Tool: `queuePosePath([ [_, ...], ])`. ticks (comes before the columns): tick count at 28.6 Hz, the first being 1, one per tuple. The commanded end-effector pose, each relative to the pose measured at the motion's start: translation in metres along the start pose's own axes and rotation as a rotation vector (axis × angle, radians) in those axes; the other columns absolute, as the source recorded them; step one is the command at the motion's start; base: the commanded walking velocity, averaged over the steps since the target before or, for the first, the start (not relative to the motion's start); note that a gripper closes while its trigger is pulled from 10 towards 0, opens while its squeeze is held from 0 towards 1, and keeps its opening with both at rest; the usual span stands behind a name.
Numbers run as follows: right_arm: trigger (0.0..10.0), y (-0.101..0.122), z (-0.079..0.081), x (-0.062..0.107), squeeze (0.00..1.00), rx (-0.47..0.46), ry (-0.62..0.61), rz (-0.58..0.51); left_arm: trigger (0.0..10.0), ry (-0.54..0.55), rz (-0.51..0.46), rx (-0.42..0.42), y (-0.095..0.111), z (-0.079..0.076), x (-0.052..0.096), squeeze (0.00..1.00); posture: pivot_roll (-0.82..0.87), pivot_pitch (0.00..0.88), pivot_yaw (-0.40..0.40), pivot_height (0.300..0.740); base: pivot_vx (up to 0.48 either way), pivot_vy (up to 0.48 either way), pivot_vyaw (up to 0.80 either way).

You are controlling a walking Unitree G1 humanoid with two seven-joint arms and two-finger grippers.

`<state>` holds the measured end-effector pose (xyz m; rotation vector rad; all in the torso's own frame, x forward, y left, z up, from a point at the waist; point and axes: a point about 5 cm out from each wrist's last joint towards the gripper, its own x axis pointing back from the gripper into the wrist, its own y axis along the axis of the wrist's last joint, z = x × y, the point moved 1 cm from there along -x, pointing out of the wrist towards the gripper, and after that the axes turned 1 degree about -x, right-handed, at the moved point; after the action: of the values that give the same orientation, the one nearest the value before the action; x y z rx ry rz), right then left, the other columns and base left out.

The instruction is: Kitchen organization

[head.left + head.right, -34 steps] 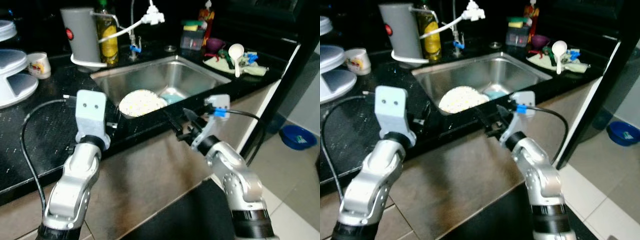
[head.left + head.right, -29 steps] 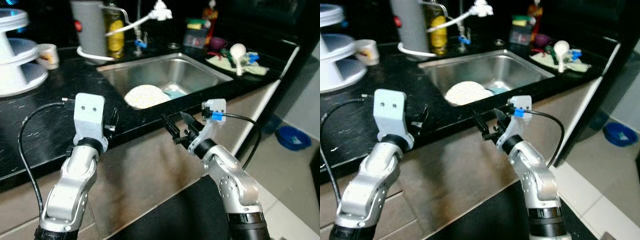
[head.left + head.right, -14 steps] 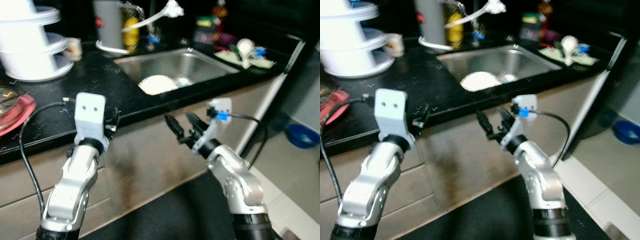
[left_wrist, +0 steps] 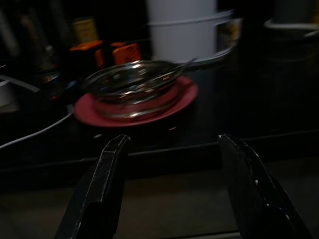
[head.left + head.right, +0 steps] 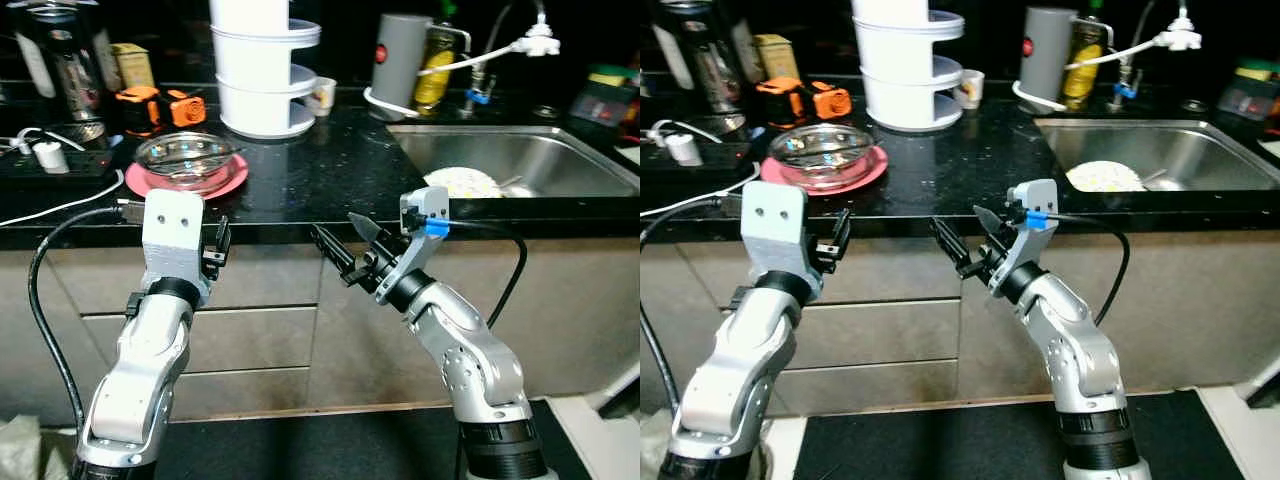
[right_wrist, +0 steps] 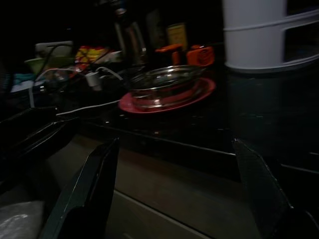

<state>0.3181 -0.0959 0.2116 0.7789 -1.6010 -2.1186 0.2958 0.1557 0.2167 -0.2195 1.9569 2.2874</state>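
While both grippers hang before the counter edge, left gripper (image 4: pixel 172 186) and right gripper (image 5: pixel 345 250) spread wide and empty, your glass bowl (image 5: pixel 186 155) sits loose on the red plate (image 5: pixel 226 182); a careless nudge could slide it off.

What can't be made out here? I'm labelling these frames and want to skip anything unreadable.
- Sink: its right part is cut off by the edge of the left eye view.
- Plate in the sink: its near side is hidden by the counter edge.
- Glass bowl on the red plate: any contents are lost in the dark, blurred left wrist view.
- Left end effector: mostly hidden behind its grey camera mount in the left eye view.
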Motion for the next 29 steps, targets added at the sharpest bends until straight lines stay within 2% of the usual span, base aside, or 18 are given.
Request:
queuePosePath([
  [1,10.0,0.007,0.003,-0.001,0.0,0.009,0.021,-0.021,10.0,0.004,0.009,-0.007,-0.003,0.0,-0.001,0.0,0.0,0.0,-0.062,0.74,0.0,0.0,0.79],
  [6,10.0,0.009,0.006,-0.002,0.0,0.018,0.044,-0.027,10.0,-0.011,0.008,0.004,-0.002,0.0,0.0,0.0,0.0,0.0,-0.064,0.74,0.0,0.0,0.79],
  [11,10.0,0.011,0.007,-0.006,0.0,0.034,0.051,-0.025,10.0,0.012,-0.009,0.007,0.001,0.008,-0.001,0.0,0.01,0.0,-0.069,0.74,0.0,0.0,0.79],
  [19,10.0,0.019,0.01,-0.013,0.0,0.044,0.059,-0.057,10.0,0.024,-0.029,-0.01,0.005,0.018,-0.001,0.0,0.02,0.0,-0.074,0.74,0.0,0.0,0.0],
  [29,10.0,0.031,0.017,-0.019,0.0,0.089,0.104,-0.084,10.0,0.021,-0.038,-0.011,0.006,0.017,-0.001,0.0,0.02,0.0,-0.072,0.74,0.286,0.0,0.0],
])
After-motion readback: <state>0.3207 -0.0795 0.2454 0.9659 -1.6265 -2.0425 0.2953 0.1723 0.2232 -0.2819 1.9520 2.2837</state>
